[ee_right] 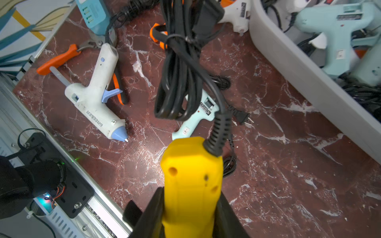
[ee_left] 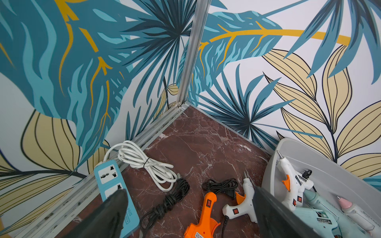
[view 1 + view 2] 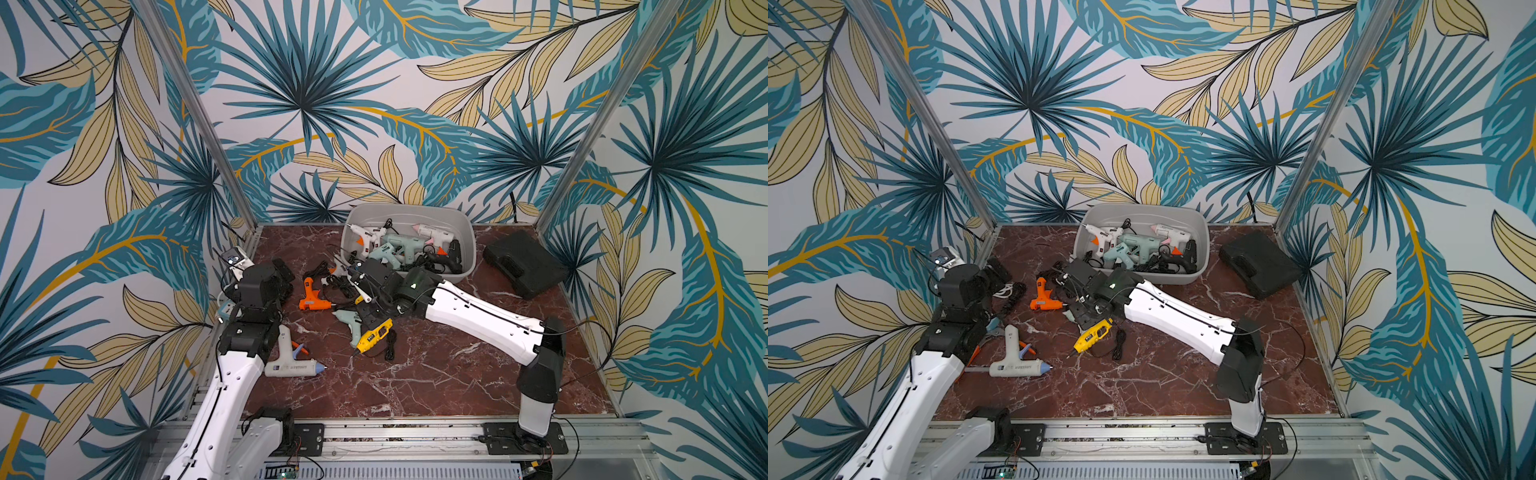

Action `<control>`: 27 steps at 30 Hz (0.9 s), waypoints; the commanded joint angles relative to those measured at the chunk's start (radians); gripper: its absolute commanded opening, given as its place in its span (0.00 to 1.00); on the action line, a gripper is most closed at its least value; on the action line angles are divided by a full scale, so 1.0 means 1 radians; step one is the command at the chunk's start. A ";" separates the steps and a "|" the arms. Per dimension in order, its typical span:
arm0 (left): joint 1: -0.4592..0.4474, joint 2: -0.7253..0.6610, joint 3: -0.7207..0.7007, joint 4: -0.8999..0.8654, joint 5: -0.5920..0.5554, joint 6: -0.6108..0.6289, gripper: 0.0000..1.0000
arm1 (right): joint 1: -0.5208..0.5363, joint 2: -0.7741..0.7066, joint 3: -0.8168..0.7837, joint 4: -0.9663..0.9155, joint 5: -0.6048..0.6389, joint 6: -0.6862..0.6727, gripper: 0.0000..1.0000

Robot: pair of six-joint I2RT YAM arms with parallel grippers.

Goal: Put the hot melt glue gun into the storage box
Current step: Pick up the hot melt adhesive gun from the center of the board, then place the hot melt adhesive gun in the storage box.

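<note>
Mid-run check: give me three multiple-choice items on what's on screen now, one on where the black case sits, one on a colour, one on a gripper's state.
1. Where is the black case?
A inside the storage box
B on the table, on the right arm's side of the storage box
C on the table, on the left arm's side of the storage box

2. What colour is the glue gun in the right gripper?
A orange
B pink
C yellow

3. How is the left gripper?
A shut on something
B open, holding nothing
C shut, empty

Answers:
1 B: both top views show it lying outside the tub, toward the right arm.
2 C: the right wrist view shows a yellow body clamped there.
3 B: the left wrist view shows its jaws wide apart with nothing between.
</note>
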State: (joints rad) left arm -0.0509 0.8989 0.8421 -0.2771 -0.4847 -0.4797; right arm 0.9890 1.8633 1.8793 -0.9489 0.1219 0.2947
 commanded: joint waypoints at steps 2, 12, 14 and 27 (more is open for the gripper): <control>0.008 0.002 0.012 0.010 0.035 0.015 1.00 | -0.091 -0.078 -0.005 -0.010 0.022 -0.037 0.04; 0.007 0.046 0.012 0.037 0.142 0.018 1.00 | -0.390 -0.013 0.152 -0.005 0.073 -0.161 0.04; 0.007 0.057 0.012 0.042 0.164 0.014 1.00 | -0.445 0.031 0.196 -0.004 0.070 -0.173 0.04; 0.008 0.102 0.018 0.049 0.203 0.022 1.00 | -0.658 0.293 0.375 0.052 0.019 -0.179 0.03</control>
State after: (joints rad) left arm -0.0505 0.9966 0.8421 -0.2504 -0.2905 -0.4755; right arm 0.3569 2.1445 2.2154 -0.9409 0.1719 0.1379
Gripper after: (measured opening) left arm 0.997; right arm 0.351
